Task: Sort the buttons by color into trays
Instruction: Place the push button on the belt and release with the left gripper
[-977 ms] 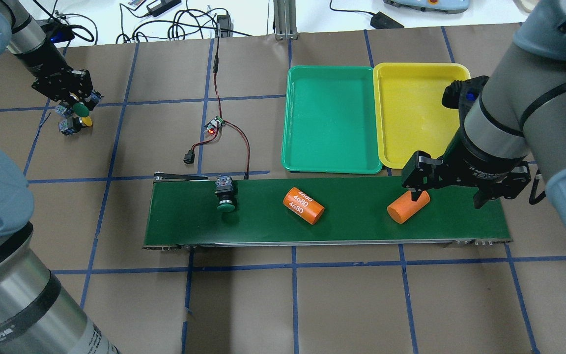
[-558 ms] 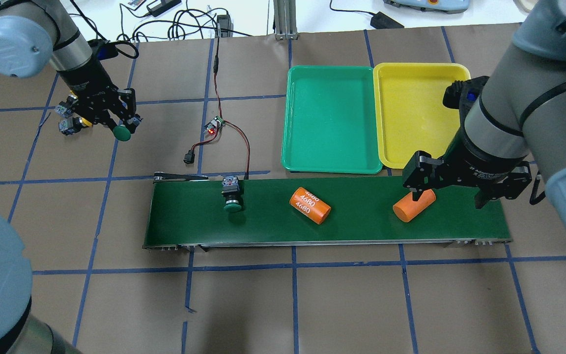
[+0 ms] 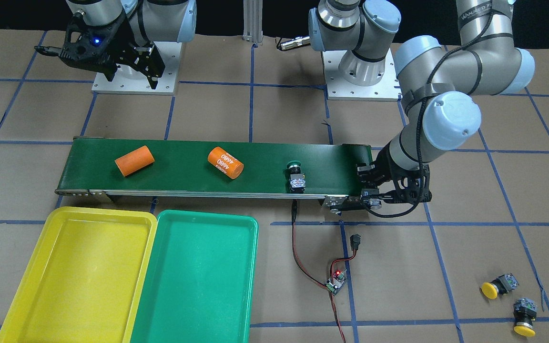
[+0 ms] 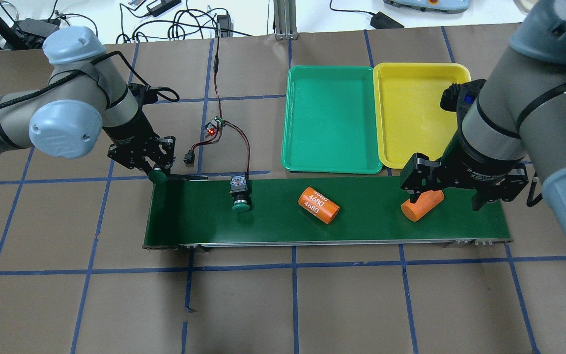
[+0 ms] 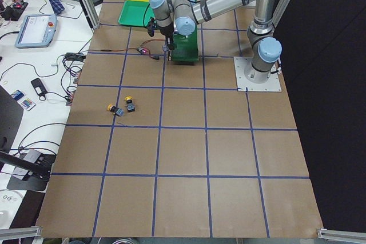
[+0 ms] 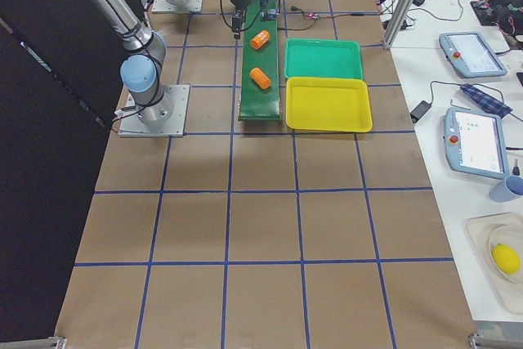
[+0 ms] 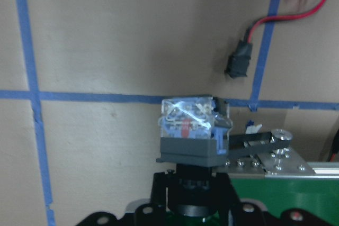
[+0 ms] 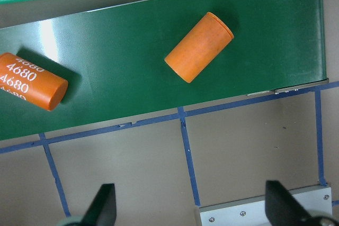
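Note:
My left gripper (image 4: pixel 156 169) is shut on a green button (image 4: pixel 156 175) and holds it at the left end of the conveyor belt (image 4: pixel 361 223). The left wrist view shows the button's grey body (image 7: pixel 190 136) between the fingers. A second green button (image 4: pixel 240 194) lies on the belt. Two yellow buttons (image 3: pixel 498 286) (image 3: pixel 524 318) lie on the table far to my left. The green tray (image 4: pixel 332 120) and the yellow tray (image 4: pixel 418 113) stand side by side behind the belt, both empty. My right gripper (image 4: pixel 447 196) is open above the belt's right end.
Two orange cylinders lie on the belt: one printed 4680 (image 4: pixel 318 205) in the middle, one plain (image 4: pixel 423 206) under my right gripper. A small circuit board (image 4: pixel 214 125) with red and black wires lies behind the belt's left end.
My left gripper has carried the green button from the far left, beside the yellow buttons, to the belt's left end. The things on the belt have drifted right. The right arm is still.

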Robot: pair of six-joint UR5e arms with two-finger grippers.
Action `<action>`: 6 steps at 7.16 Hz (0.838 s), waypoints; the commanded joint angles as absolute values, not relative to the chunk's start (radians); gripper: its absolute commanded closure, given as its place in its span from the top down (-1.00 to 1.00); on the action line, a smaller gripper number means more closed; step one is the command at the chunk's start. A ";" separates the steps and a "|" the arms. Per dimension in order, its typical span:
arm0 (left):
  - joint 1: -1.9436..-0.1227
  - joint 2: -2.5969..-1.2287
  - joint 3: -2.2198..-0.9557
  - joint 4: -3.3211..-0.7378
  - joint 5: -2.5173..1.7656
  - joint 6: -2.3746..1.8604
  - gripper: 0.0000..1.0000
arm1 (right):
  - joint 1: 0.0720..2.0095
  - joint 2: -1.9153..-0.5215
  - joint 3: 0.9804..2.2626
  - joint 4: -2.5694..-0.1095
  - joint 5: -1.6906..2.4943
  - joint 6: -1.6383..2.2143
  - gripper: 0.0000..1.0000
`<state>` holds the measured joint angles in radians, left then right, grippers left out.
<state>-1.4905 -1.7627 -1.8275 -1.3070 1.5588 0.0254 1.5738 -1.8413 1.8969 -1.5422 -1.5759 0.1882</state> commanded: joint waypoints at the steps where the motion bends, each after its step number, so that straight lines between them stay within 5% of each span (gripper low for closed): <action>1: -1.560 -1.708 -1.883 -1.296 1.601 -0.015 -0.84 | 1.574 -1.838 1.914 -1.545 -1.585 0.183 1.00; 2: -1.568 -1.701 -1.913 -1.295 1.601 -0.021 -0.83 | 1.574 -1.836 1.924 -1.546 -1.586 0.183 1.00; 3: -1.569 -1.703 -1.917 -1.293 1.601 -0.029 -0.59 | 1.574 -1.836 1.927 -1.545 -1.571 0.189 1.00; 4: -1.575 -1.721 -1.917 -1.293 1.600 -0.066 0.26 | 1.574 -1.832 1.928 -1.545 -1.572 0.187 1.00; 6: -1.578 -1.701 -1.905 -1.270 1.603 -0.086 0.97 | 1.574 -1.819 1.934 -1.561 -1.568 0.190 1.00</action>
